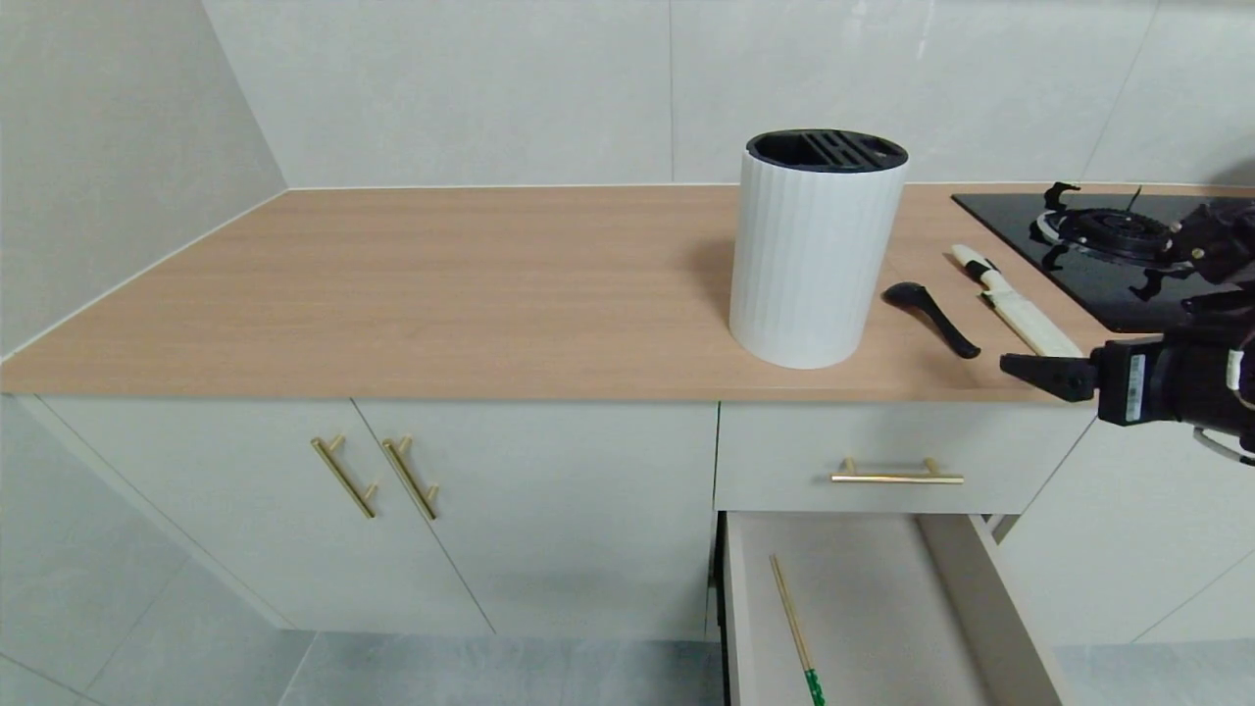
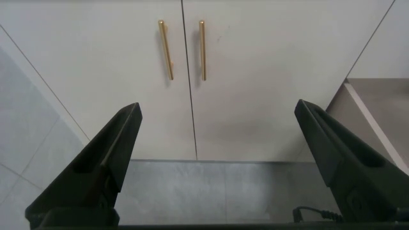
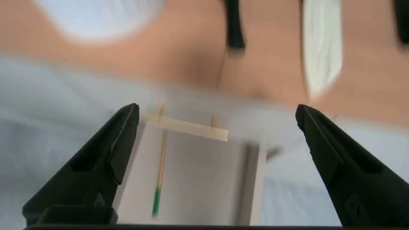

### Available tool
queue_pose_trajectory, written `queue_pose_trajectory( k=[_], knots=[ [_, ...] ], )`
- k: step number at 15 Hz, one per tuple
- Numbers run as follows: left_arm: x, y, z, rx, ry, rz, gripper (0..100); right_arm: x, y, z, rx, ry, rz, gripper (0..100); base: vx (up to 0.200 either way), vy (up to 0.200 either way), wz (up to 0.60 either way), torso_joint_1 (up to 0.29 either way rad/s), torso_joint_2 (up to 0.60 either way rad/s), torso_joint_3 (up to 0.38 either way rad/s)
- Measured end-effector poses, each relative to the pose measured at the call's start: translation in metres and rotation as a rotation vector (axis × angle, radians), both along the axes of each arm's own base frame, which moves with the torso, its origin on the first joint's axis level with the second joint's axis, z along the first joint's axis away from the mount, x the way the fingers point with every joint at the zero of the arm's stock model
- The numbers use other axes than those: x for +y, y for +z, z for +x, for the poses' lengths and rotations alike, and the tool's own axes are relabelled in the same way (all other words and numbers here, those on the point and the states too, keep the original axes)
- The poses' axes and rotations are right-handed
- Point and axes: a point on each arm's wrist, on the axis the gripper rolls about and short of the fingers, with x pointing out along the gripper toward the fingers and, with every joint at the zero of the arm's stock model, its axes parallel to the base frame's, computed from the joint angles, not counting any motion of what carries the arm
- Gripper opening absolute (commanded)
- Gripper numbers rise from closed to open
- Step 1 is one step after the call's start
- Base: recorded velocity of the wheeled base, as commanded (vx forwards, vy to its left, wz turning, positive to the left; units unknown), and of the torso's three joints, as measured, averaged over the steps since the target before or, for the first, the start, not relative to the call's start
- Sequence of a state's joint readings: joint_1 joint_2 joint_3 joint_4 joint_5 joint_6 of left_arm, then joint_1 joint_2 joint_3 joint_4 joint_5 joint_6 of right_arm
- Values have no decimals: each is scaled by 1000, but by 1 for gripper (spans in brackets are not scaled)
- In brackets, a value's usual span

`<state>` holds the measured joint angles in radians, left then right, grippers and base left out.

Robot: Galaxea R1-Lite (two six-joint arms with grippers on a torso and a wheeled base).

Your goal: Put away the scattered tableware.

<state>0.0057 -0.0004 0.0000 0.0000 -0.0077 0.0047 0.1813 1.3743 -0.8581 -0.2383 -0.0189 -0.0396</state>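
- Head view:
  - The right gripper (image 1: 1031, 371) sits at the right edge of the frame, level with the front lip of the bench (image 1: 441, 284). Its nose points toward frame left.
  - The knife (image 1: 1020, 312) lies just above the gripper in the picture. Its long axis runs from the handle at upper left to the blade tip at lower right, so the blade end is the end nearest the gripper.
  - The black spoon (image 1: 931, 319) lies roughly parallel to the knife and just left of it, between the knife and the white holder (image 1: 814, 265).
  - A pair of chopsticks (image 1: 796, 632) lies in the open drawer (image 1: 882, 588) at the lower right of the frame.
  - The right arm is plainly the nearer one to both pieces on the bench.
- Left wrist view:
  - The left gripper (image 2: 217, 105) has its jaws spread wide with nothing between them.
  - It faces the cupboard doors (image 2: 192, 83), well apart from any tableware.
- Right wrist view:
  - The right gripper (image 3: 215, 112) has its jaws spread wide and empty.
  - Beyond the jaws, on the bench, the knife (image 3: 321, 48) points its blade back toward the camera. The view is blurred, but the blade seems to line up with one jaw rather than with the gap.
  - The spoon (image 3: 234, 29) sits nearer the midline between the jaws.
  - The drawer (image 3: 204, 185) and the chopsticks (image 3: 158, 172) show through the gap between the jaws, below the bench edge.
  - A grasp on the knife would likely mean lifting over the bench lip, shifting sideways and setting the jaws across the knife's axis.
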Motion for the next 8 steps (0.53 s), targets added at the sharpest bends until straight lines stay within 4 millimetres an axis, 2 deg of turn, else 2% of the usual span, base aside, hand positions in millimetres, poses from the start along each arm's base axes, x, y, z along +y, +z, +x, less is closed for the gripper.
queue_pose_trajectory(
  k=[2,4,8],
  knots=[
    [0,0,0,0,0,0,100,2,10,25,-27,72,8,100,0,0,0,0,0,0],
    [0,0,0,0,0,0,100,3,11,50,-30,111,8,100,0,0,0,0,0,0],
    [0,0,0,0,0,0,100,0,-9,90,-50,102,-16,100,0,0,0,0,0,0]
  ],
)
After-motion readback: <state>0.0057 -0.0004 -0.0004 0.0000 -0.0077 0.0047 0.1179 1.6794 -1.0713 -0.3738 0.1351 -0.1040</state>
